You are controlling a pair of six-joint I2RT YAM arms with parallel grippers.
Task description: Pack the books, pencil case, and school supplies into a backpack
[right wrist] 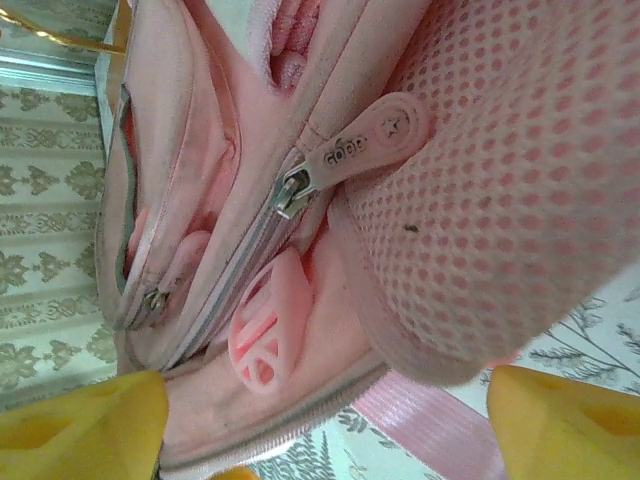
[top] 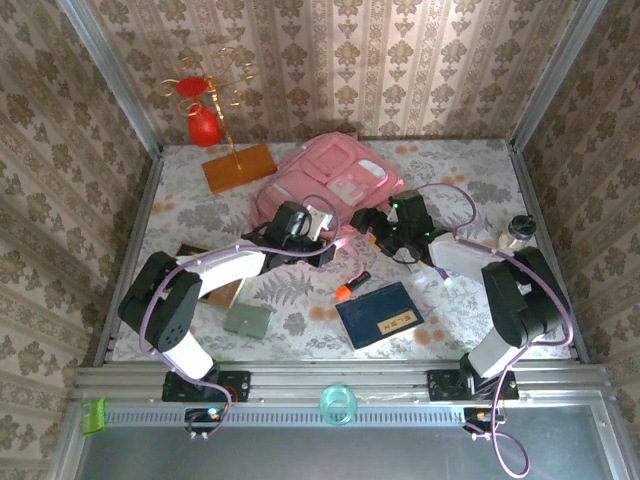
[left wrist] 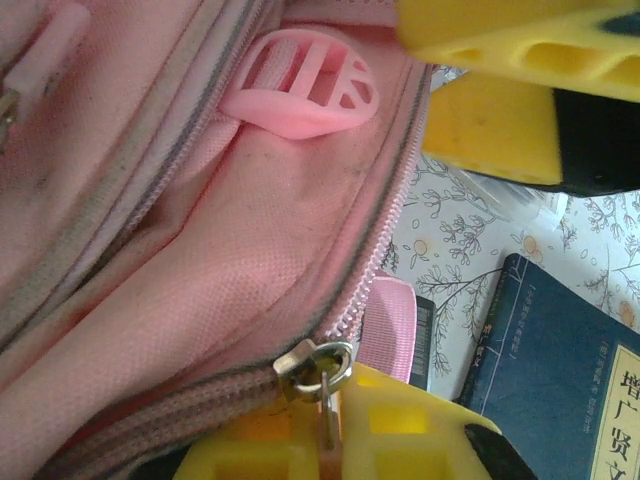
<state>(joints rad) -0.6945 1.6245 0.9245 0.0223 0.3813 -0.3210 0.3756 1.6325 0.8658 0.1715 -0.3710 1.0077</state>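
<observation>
One pink backpack [top: 320, 180] lies mid-table on the floral table [top: 460, 165], worked by two robot arms. The left gripper [left wrist: 325, 432] has its yellow jaws pinched together on one metal zipper pull [left wrist: 314, 366] at the bag's edge. The right gripper [right wrist: 325, 405] stands with its jaws spread wide, pink fabric between them, gripping nothing. Four items sit outside the bag, nearer the arm bases: one navy book [top: 380, 314] with a yellow label, one tan-brown book [top: 228, 293] partly under the left arm, one small grey-green flat case [top: 247, 319], and one orange-and-black marker [top: 351, 287] just beside the navy book.
</observation>
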